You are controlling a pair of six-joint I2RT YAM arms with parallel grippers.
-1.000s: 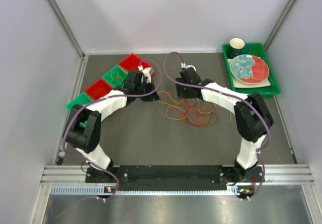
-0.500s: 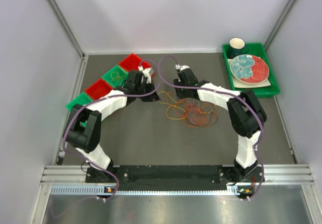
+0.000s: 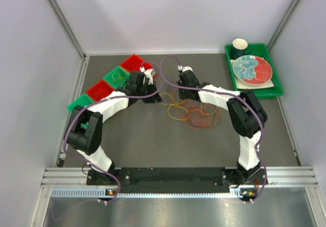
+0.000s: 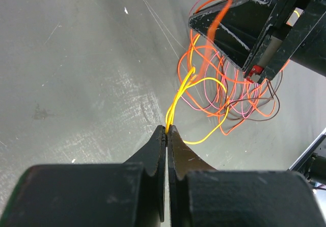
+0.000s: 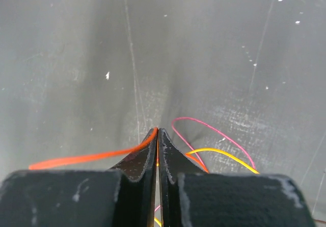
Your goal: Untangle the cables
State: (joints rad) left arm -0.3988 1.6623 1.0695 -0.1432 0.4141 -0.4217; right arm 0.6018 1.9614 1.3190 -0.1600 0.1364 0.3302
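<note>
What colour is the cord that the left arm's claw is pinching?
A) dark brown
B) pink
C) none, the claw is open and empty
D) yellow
D: in the left wrist view the left gripper is closed, with a yellow cable caught between its tips and running up toward the tangled cables.

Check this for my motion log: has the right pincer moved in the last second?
Yes. Seen from above, the right pincer has shifted left, farther from the green tray.
</note>
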